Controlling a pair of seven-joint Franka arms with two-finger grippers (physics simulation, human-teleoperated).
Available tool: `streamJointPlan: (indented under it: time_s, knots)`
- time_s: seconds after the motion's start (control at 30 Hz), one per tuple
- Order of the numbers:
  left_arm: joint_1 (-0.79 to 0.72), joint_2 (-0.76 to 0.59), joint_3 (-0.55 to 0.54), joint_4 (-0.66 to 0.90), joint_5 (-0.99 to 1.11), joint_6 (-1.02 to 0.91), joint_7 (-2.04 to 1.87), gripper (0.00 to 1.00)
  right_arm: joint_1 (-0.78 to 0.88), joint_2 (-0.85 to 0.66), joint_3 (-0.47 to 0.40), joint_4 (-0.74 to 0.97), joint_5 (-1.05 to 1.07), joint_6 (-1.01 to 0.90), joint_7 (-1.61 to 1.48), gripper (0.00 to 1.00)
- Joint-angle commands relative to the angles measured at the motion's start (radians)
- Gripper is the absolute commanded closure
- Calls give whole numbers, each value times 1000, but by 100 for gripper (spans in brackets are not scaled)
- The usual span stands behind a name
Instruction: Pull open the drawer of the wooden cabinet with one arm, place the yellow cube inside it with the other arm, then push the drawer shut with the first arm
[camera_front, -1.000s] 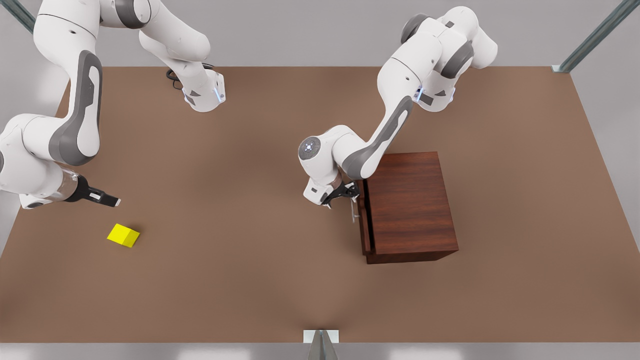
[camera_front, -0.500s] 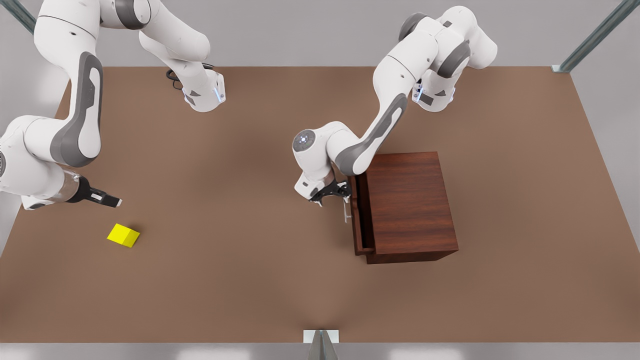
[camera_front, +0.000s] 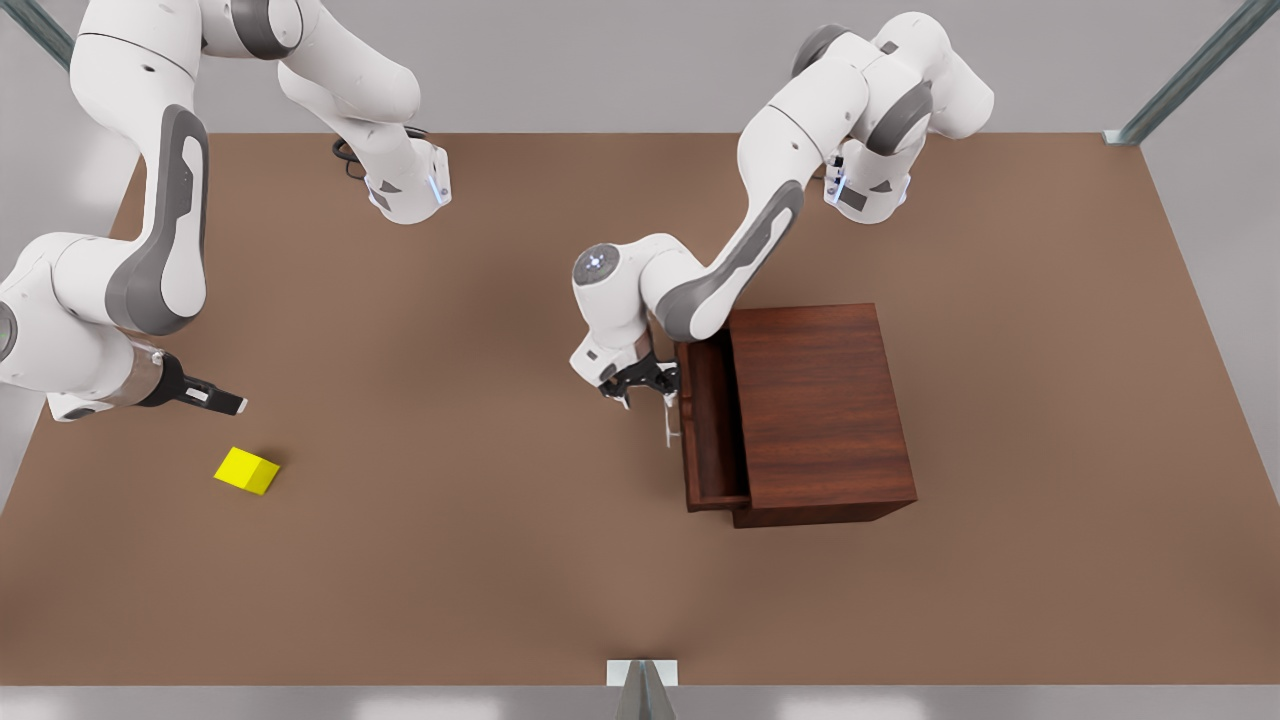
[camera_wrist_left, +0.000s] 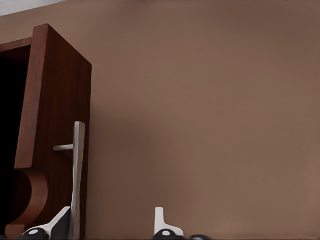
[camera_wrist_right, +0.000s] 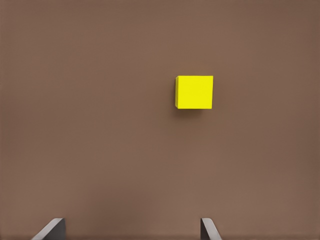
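- Front view: the drawer (camera_front: 708, 425) stood partly out of the wooden cabinet (camera_front: 820, 410), its tray bare. The left tool (camera_front: 650, 388) was at the handle (camera_front: 669, 425). The yellow cube (camera_front: 247, 470) lay near the table's (camera_front: 480, 560) edge at the front view's left, just beside the right tool (camera_front: 228, 404).
- Left wrist view: the left tool's fingers (camera_wrist_left: 159, 222) stood apart, one finger against the handle (camera_wrist_left: 77, 170).
- Right wrist view: the right tool's fingers (camera_wrist_right: 209, 229) were spread apart above the table (camera_wrist_right: 100, 150), clear of the yellow cube (camera_wrist_right: 194, 92).

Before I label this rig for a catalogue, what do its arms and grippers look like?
Both arms are glossy white rounded segments with grey joint covers. The left gripper and right gripper are black with pale fingertips. A black cable loops at one base, and small blue lights glow on the casings.
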Motion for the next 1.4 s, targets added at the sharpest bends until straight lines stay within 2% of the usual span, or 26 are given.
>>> streamJointPlan:
  time_s: [0.0, 0.07, 0.1, 0.17, 0.2, 0.27, 0.3, 0.33, 0.37, 0.4, 0.43, 0.5, 0.6, 0.97, 1.07, 1.13, 1.23, 1.37]
  knots:
    - [-16, 2, -13, -3, -34, 6, 25, 0, 0, -1, 0, 0, 0, 0, 0, 0]
    - [-37, 19, -13, 61, -71, 6, -71, 0, 0, -1, 0, 0, 0, 0, 0, 0]
    - [-69, 36, -13, 168, -154, -33, -177, 0, 0, -1, 0, 0, 1, 0, 0, 0]
    - [-68, -18, -42, 300, -201, -300, -162, 0, 0, -1, 0, 0, 0, 0, 0, 0]
    - [-37, -86, -42, 302, -204, -447, 17, 0, 0, -1, 0, 0, 0, 0, 0, 0]
    - [98, -188, -36, 277, -203, -604, 382, 0, 2, -1, 0, 0, 2, 1, 0, 0]
    - [191, -231, -36, 236, -206, -633, 545, 0, 8, 2, 0, 0, 4, 9, 3, 0]
    - [296, -286, -37, 132, -265, -575, 652, 0, 14, 42, 0, 5, 0, 18, 14, 0]
    - [437, -496, -36, -228, -351, -326, 779, 0, 12, 100, 0, 54, 2, 43, 15, 0]
    - [599, -668, -30, -477, -430, -188, 961, 0, 9, 187, -3, 140, 4, 43, 17, 0]
    - [664, -681, -7, -470, -467, -233, 968, 0, 3, 261, -14, 217, 2, 44, 15, 0]
    - [673, -642, 32, -255, -454, -449, 988, 0, -24, 321, -12, 247, 4, 108, 17, 0]
    - [750, -576, 38, -129, -493, -477, 1088, 0, -61, 387, -14, 250, 10, 227, 23, 0]
    - [768, -557, 38, -169, -480, -474, 1027, 0, -106, 501, -1, 252, -24, 351, 52, 0]
    - [764, -547, 35, -174, -480, -468, 1027, 0, -155, 501, 74, 217, -125, 354, 31, 0]
    - [747, -537, 32, -174, -479, -458, 1027, 0, -158, 501, 88, 195, -167, 374, 31, 0]
    - [747, -538, 32, -174, -479, -460, 1027, 0, -242, 501, 192, 178, -268, 372, 35, 0]
    - [748, -538, 33, -172, -477, -458, 1024, 0, -293, 504, 253, 178, -349, 362, 32, 0]
